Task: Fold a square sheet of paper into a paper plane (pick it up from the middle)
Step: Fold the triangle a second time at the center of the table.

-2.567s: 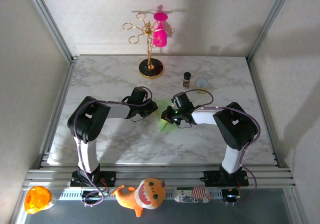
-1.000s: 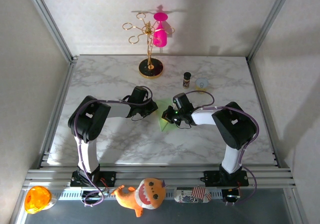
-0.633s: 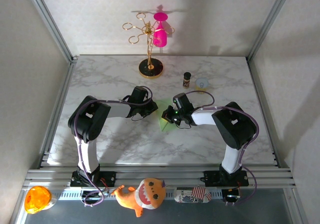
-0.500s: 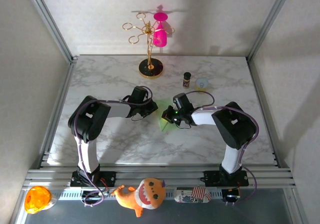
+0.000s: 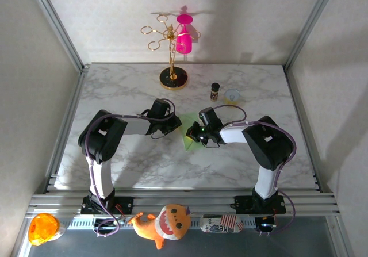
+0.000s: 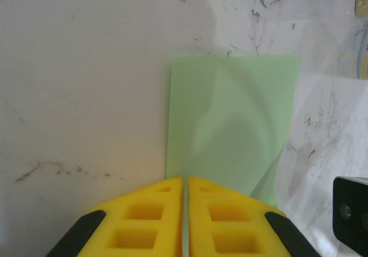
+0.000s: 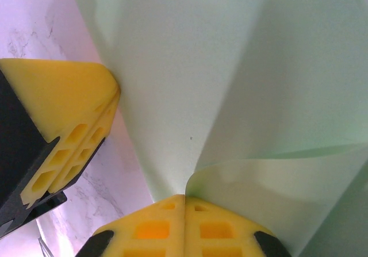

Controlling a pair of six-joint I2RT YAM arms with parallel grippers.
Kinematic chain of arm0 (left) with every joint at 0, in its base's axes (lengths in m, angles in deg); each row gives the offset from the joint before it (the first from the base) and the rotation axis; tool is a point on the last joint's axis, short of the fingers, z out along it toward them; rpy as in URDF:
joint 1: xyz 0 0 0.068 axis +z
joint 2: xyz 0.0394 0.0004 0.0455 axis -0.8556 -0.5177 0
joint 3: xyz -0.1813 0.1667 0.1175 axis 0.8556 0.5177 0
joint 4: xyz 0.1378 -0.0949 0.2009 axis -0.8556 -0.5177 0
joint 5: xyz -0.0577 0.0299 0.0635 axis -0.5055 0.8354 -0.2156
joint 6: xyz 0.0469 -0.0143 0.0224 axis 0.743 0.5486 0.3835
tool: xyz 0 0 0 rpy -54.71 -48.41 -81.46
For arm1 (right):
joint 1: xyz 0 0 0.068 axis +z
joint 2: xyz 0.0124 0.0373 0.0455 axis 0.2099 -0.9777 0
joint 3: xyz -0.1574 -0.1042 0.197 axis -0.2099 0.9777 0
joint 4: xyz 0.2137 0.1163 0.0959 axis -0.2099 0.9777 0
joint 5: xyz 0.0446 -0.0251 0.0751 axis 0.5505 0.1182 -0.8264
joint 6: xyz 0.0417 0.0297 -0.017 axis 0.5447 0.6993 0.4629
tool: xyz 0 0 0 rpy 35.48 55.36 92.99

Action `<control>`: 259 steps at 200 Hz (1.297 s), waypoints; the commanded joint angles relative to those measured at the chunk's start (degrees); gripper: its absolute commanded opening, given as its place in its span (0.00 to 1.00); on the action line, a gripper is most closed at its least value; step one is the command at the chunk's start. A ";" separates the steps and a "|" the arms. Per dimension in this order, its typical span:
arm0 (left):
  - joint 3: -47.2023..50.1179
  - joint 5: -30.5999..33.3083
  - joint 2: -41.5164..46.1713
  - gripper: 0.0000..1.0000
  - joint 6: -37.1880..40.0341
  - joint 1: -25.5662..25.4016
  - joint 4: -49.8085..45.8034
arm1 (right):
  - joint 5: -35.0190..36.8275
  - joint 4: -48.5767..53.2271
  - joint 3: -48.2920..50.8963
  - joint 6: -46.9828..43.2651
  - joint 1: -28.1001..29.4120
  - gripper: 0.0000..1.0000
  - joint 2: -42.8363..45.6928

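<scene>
— How far along?
— Early, I'd judge. The sheet (image 6: 230,125) lies mid-bench (image 5: 115,90), one part curling over, no dart shape yet.
— Grip?
— Only the right closed: left fingers (image 6: 150,211) sit slightly apart at its edge, right fingers (image 7: 152,225) seemingly nip the curled part. Nose and wing folds remain.

A white marble-patterned table (image 5: 144,165) sits inside plain grey walls (image 5: 247,21) framed by aluminium rails (image 5: 184,199).
</scene>
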 commanded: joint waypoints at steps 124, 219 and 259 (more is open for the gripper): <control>5.37 2.18 10.16 0.15 -2.90 2.45 -0.12 | 0.26 0.87 0.59 0.08 0.38 0.40 -2.20; 5.67 0.81 8.64 0.07 -2.55 -4.34 -1.40 | 2.12 6.48 -0.09 -1.15 0.31 0.10 -2.46; 3.93 1.06 5.65 0.02 -2.49 -5.60 -1.99 | 2.12 6.86 -0.27 -0.98 0.23 0.02 -2.81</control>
